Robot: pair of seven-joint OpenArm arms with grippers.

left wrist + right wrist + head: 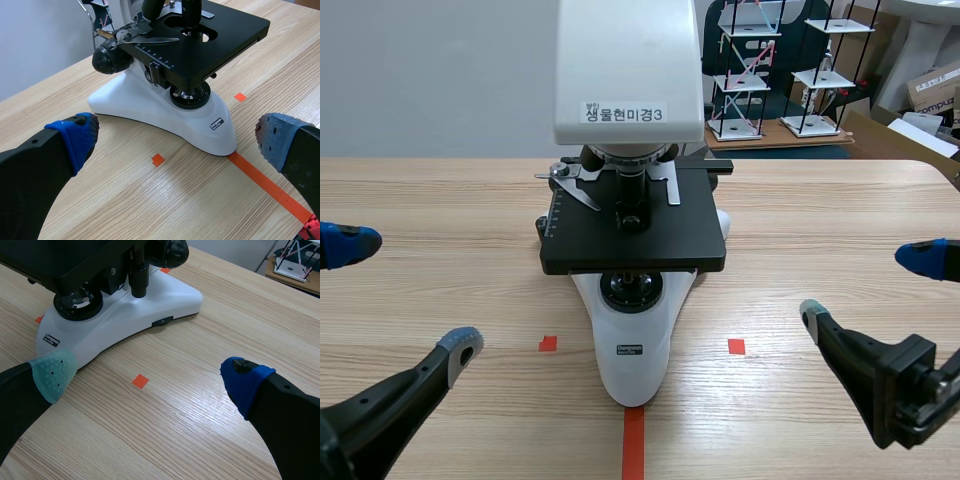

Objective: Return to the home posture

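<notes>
Left hand (405, 295) spread, right hand (868, 288) spread, microscope (632, 250) between

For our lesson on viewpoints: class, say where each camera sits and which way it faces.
Scene view: between the arms, facing the microscope; left hand and right hand show low.
Left wrist view: above the left hand, facing down at the white base; its open fingers show.
Right wrist view: likewise, above the right hand.
Shared: the white base.
</notes>
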